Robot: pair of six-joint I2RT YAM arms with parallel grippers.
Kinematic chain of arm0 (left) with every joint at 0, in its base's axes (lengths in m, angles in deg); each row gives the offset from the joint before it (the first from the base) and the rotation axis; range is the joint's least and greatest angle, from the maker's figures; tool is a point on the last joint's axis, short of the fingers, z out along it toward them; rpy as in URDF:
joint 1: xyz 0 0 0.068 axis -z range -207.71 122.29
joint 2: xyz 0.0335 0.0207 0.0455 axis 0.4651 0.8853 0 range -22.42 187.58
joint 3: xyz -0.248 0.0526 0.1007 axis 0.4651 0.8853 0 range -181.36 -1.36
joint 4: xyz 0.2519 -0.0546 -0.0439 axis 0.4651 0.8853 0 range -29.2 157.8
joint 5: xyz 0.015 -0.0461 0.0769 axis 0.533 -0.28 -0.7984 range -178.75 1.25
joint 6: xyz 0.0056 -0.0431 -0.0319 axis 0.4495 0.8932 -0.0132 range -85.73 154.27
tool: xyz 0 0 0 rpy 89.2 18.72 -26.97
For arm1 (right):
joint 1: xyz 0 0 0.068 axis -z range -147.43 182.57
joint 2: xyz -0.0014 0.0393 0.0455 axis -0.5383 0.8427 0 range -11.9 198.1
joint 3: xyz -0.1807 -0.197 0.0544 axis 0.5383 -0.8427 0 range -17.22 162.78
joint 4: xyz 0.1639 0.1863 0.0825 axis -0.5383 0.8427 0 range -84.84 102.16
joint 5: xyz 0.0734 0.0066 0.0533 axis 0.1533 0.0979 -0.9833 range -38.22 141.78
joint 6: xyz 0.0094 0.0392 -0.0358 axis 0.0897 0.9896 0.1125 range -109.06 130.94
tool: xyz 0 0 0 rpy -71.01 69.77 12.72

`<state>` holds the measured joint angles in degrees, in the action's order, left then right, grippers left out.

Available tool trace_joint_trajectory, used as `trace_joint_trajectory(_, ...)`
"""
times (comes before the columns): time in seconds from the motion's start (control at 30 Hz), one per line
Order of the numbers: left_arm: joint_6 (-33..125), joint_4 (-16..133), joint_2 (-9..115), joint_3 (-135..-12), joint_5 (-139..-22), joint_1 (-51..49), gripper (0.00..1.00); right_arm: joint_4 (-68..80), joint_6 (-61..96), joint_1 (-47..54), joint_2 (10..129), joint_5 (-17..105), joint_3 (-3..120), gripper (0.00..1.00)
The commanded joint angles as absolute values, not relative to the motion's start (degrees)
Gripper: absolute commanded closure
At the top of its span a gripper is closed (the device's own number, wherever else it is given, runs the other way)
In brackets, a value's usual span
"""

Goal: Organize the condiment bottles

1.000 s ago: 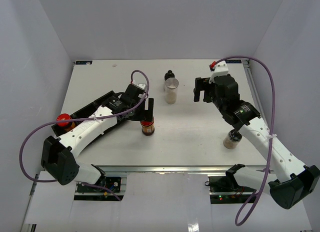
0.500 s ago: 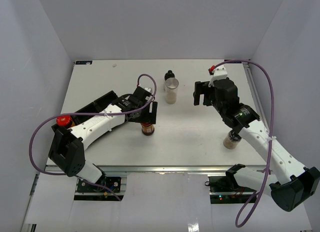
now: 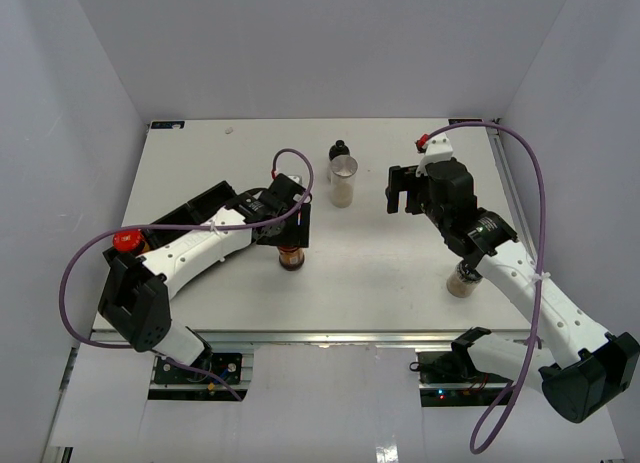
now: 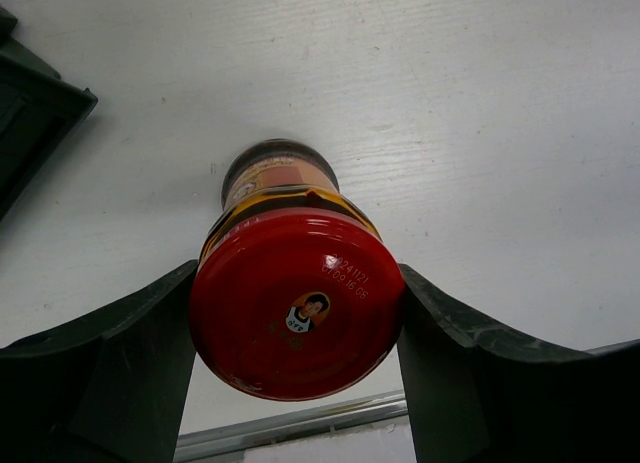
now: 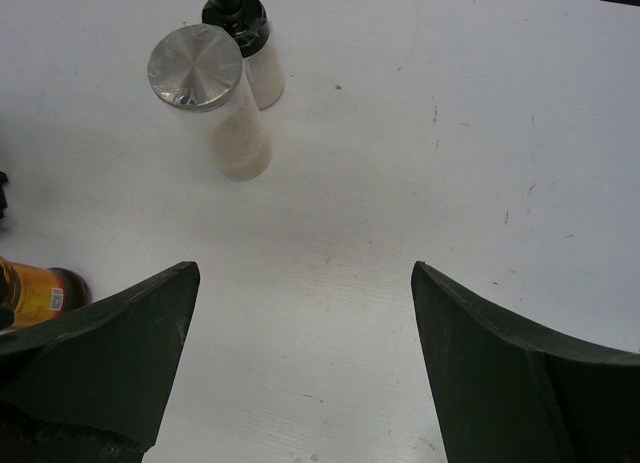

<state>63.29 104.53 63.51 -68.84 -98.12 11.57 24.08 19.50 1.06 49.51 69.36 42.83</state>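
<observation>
A jar with a red cap (image 4: 295,318) and brown contents stands near the table's middle (image 3: 291,256). My left gripper (image 3: 293,223) (image 4: 297,283) is shut on its cap, one finger on each side. A taller jar with a silvery cap (image 3: 343,180) (image 5: 205,93) and a small black-capped bottle (image 3: 338,151) (image 5: 245,33) stand at the back centre. My right gripper (image 3: 403,188) (image 5: 305,333) is open and empty, hovering to their right. A pale jar (image 3: 463,280) stands under the right arm. Another red-capped jar (image 3: 127,240) sits at the tray's near end.
A flat black tray (image 3: 190,211) lies along the left side under the left arm; its corner shows in the left wrist view (image 4: 30,113). The brown jar shows at the left edge of the right wrist view (image 5: 35,288). The table's front rail (image 3: 320,335) is near.
My left arm has swung its elbow in and the gripper has lowered onto the red-capped jar, which shifted slightly left. The right gripper has barely moved.
</observation>
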Motion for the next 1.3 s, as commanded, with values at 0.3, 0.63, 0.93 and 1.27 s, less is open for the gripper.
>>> trace_joint_trajectory(0.3, 67.6, 118.5, 61.9, -86.9, -110.1, 11.3, 1.00, 22.1, 19.6, 1.3, 47.8, 68.0, 43.8, 0.07)
trace_joint_trajectory(0.63, 66.6, 121.0, 56.9, -90.6, -111.2, -2.0, 1.00, 22.9, 18.8, 1.2, 47.0, 68.3, 43.7, 0.07)
trace_joint_trajectory(0.93, 66.5, 122.8, 46.7, -86.9, -115.1, -14.4, 1.00, 22.1, 18.9, 1.2, 47.2, 67.4, 42.2, 0.07)
trace_joint_trajectory(1.27, 66.5, 121.7, 38.8, -80.5, -118.2, -23.4, 1.00, 23.8, 18.1, 1.3, 46.7, 66.5, 43.5, 0.07)
